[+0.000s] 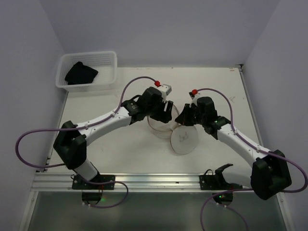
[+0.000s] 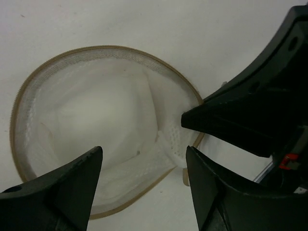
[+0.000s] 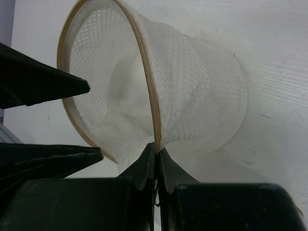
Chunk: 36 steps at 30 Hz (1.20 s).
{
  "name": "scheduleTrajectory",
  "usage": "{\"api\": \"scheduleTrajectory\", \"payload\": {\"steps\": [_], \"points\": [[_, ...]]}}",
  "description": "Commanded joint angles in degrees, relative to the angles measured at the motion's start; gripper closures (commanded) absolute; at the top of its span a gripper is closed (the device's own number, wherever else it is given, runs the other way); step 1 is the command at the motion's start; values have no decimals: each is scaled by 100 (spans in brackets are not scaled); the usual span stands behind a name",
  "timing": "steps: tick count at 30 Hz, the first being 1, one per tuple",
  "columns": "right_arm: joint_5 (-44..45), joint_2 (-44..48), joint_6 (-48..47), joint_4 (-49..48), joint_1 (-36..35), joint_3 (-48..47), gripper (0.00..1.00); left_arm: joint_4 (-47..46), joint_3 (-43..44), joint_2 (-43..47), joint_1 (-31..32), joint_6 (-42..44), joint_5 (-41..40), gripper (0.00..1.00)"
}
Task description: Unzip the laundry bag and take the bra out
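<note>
Laundry bag (image 1: 160, 127) sits on the table (image 1: 120, 154) between the two arms and is already unzipped. Its beige rim gapes, and its round flap (image 1: 184, 139) with the black pictogram lies folded open beside the pouch on the right arm's side. Right gripper (image 3: 156, 155) is pressed together on the bag's zipper rim, propping the mouth up. Left gripper (image 2: 143, 159) is spread just above the bag's mouth, gripping nothing. By my read the zip step is done and pulling out the bra is left. Both wrist views look into the bag: white folds, can't tell bra from lining. Only the right wrist view shows the pinch clearly. Only the top view shows the flap, and the basket (image 1: 108, 62) well beyond the bag on the left arm's side, with unidentifiable dark cloth (image 1: 81, 73) inside.
</note>
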<state>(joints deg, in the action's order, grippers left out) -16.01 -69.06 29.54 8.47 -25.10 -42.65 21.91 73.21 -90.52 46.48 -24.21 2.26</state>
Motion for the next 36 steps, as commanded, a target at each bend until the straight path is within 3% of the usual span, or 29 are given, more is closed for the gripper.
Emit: {"api": "scheduleTrajectory", "payload": {"steps": [1,5,13,20,23,26,27,30,36], "points": [[19,6,8,-258,-12,134,100,76,255,-386,-25,232,-156,28],[54,50,61,-276,-12,284,100,15,422,-993,-25,232,-200,29],[19,68,140,-390,-12,503,99,-319,501,-1941,-25,153,-1078,10],[-121,-151,245,-653,-12,609,99,-591,80,-2382,-7,-49,-1246,8],[-166,-275,289,-741,-21,618,100,-855,-114,-2540,2,-119,-1176,21],[-157,-371,316,-803,-12,627,100,-899,-193,-2629,19,-190,-1097,53],[-131,-398,316,-812,-21,618,100,-890,-219,-2603,19,-224,-1088,74],[-8,-433,255,-742,-12,583,100,-917,-342,-2269,54,-216,-1158,100],[649,-459,61,-243,-3,215,100,-1039,-579,-1198,54,126,-790,100]]}}
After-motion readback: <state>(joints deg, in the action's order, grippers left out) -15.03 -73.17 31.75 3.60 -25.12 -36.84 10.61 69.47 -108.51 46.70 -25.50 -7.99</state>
